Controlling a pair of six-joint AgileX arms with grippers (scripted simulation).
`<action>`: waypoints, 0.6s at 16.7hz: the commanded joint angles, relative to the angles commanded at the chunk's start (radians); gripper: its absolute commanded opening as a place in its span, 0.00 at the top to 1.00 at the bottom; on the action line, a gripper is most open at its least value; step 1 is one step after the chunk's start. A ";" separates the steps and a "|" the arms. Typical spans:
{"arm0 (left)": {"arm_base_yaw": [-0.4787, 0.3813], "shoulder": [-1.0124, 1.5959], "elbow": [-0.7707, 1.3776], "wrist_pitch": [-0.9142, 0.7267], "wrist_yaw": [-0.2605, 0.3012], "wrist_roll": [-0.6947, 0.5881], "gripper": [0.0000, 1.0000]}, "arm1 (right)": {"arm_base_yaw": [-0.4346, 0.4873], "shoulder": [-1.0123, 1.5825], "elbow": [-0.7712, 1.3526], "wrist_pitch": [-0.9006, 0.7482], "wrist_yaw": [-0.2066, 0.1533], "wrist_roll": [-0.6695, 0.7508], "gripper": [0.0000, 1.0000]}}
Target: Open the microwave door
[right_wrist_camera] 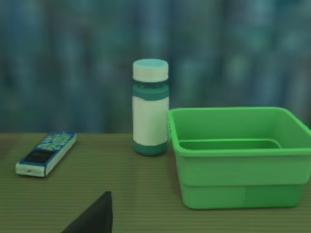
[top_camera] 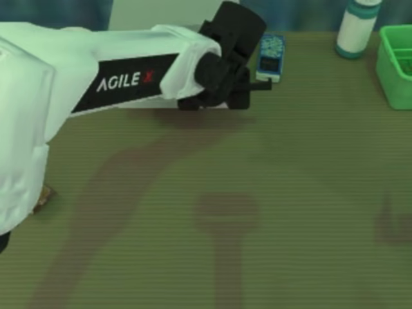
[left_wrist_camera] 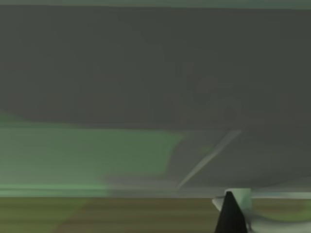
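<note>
Across the counter's far left, the microwave is mostly hidden under the left arm, door window filling its wrist view. Left pincer sits beside the remote; whether clenched, cannot tell. Green bin and bottle stand far right.

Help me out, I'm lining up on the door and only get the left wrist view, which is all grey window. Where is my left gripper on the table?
Observer: The top view shows the left gripper near the table's far edge, by the right end of the microwave.
Operator: Anything close that I could knock?
Observer: Yes, a blue-and-white remote lies flat just beyond the gripper, to its right.
Operator: And the right arm?
Observer: It's outside the top view. Its wrist view faces a green bin with an upright bottle beside it, at the table's far right.
</note>
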 joint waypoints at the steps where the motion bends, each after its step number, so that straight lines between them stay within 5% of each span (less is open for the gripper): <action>1: 0.000 0.000 0.000 0.000 0.000 0.000 1.00 | 0.000 0.000 0.000 0.000 0.000 0.000 0.00; 10: -0.035 -0.085 -0.136 0.039 -0.021 -0.031 1.00 | 0.000 0.000 0.000 0.000 0.000 0.000 0.00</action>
